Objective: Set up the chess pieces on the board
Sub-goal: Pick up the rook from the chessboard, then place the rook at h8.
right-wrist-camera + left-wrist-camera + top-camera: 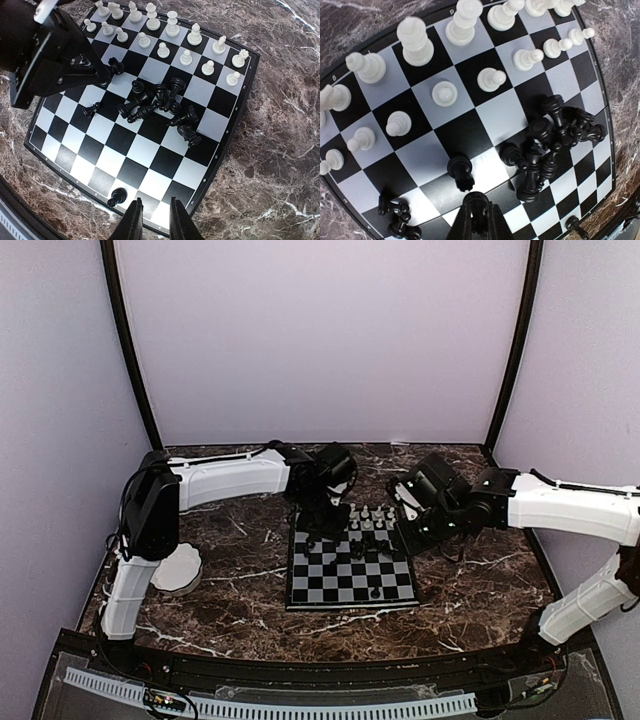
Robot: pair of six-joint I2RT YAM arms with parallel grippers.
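The board (350,575) lies mid-table. White chess pieces (445,92) stand in two rows along its far side (172,25). Several black pieces lie in a heap (555,135) near the middle (155,102). My left gripper (479,212) is shut on a black piece (479,200), low over the board's left part, beside an upright black piece (460,170). It also shows in the right wrist view as a left gripper (102,75). My right gripper (154,217) hangs open over the board's edge with nothing between its fingers, close to a lone upright black piece (116,196).
A white scalloped bowl (178,570) sits on the dark marble table (480,580) left of the board, by the left arm's base. A few black pawns (395,217) lie tipped near the board's edge. Both arms reach in over the board's far corners.
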